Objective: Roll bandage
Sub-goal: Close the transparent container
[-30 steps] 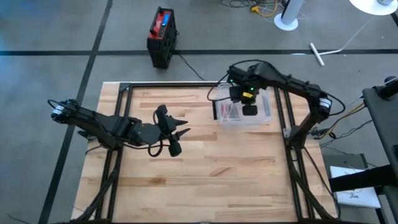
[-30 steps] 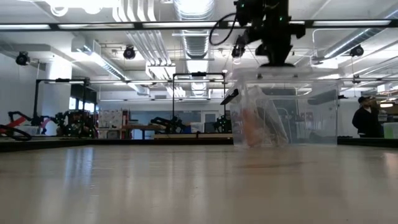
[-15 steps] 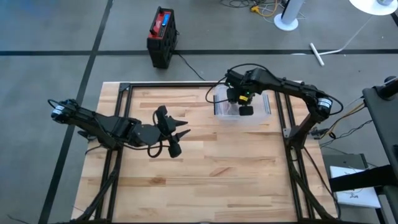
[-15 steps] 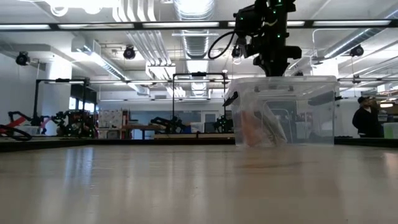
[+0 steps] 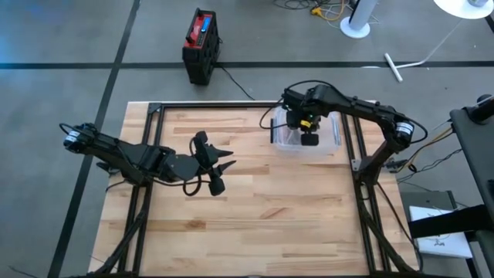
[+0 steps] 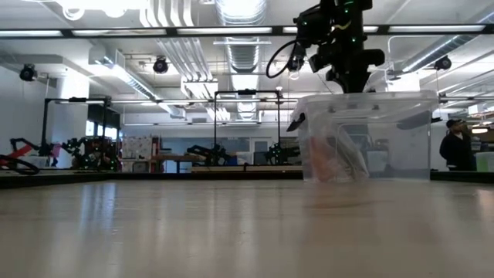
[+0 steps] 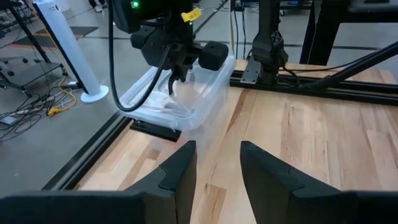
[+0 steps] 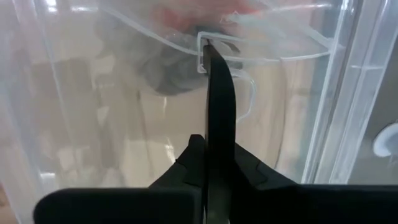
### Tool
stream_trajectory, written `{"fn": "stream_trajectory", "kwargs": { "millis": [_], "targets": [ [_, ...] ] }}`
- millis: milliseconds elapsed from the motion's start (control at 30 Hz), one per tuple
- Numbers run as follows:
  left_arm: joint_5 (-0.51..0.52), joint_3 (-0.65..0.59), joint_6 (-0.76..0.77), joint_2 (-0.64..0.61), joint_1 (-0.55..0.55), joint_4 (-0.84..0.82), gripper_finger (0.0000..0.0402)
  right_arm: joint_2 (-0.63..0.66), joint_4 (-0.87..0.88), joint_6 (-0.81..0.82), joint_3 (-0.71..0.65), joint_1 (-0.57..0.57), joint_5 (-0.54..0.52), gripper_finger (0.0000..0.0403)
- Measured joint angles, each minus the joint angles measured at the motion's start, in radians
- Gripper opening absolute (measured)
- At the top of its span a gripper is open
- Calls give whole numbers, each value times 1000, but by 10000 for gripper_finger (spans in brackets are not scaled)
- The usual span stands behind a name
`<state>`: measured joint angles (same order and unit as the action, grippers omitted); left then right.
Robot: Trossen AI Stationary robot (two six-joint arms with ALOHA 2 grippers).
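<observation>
**Dragging the bin sideways, with the bandage not yet out**

Pinches flat together at the right gripper's fingers [image 8: 217, 124], with no gap showing, clamped on a small tab in the rim of the clear plastic bin [image 6: 386, 131]. Holds nothing else. Sits the right gripper [image 5: 302, 126] low over the middle of the bin in the high view, where a second ago it stood above the rim.

Carries the bin along with that grip: shifts it to the right across the low view, and a little toward the table's back right corner in the high view. Leaves it apparently resting on the table [image 5: 270, 216], though the low view cannot say for certain.

Keeps the task's thing inside: a pale pink-orange bundle [image 6: 324, 158] in what looks like a clear wrapper, leaning against the bin's wall. Probably the bandage, but too hazy through the plastic to confirm.

Parts the left gripper [image 7: 217, 149] moderately, grasping nothing, and hangs it over bare wood at the table's left middle, well apart from the bin, unmoved over the last second.

Reads as positioning only: no rolling begun, and the bandage untouched by either gripper.
</observation>
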<state>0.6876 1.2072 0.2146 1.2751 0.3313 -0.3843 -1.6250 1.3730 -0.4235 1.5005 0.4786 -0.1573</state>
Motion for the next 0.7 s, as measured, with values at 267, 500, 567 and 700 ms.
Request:
{"fn": "stream_trajectory", "kwargs": {
  "millis": [267, 500, 567, 700],
  "targets": [
    [0, 0, -3, 0, 0, 0, 114, 41, 49, 87, -2, 0, 3, 20],
    [0, 0, -8, 0, 0, 0, 114, 65, 50, 122, -8, 2, 0, 20],
    [1, 0, -8, 5, 0, 0, 114, 65, 30, 122, -27, 12, 0, 20],
    [1, 0, -6, 17, 2, -1, 114, 65, -15, 94, -74, 14, -9, 20]
  ]
}}
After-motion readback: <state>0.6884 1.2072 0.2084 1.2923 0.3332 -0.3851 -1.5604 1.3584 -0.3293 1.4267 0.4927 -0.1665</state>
